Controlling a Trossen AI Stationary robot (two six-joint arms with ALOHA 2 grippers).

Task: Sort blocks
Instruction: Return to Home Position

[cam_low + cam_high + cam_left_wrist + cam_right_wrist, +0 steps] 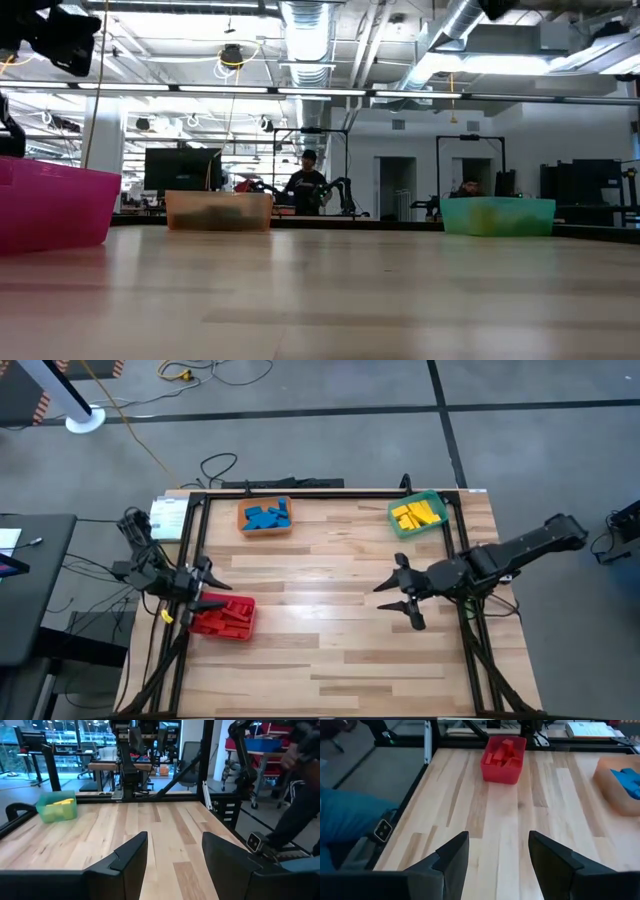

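Red blocks [228, 617] lie in the red bin [240, 628] at the table's left; they also show in the right wrist view [503, 753]. Blue blocks [266, 516] lie in the orange bin [250, 528] at the far edge. Yellow blocks [416, 514] lie in the green bin [402, 527] at the far right. My left gripper [215, 592] is open and empty above the red bin's left end. My right gripper [392, 601] is open and empty over the bare table, right of the middle.
A black frame [190, 560] runs along the table's left, far and right edges. The wood between the three bins is bare. A person's blue sleeve [345, 820] shows beyond the table's near edge. People stand in the room behind [306, 185].
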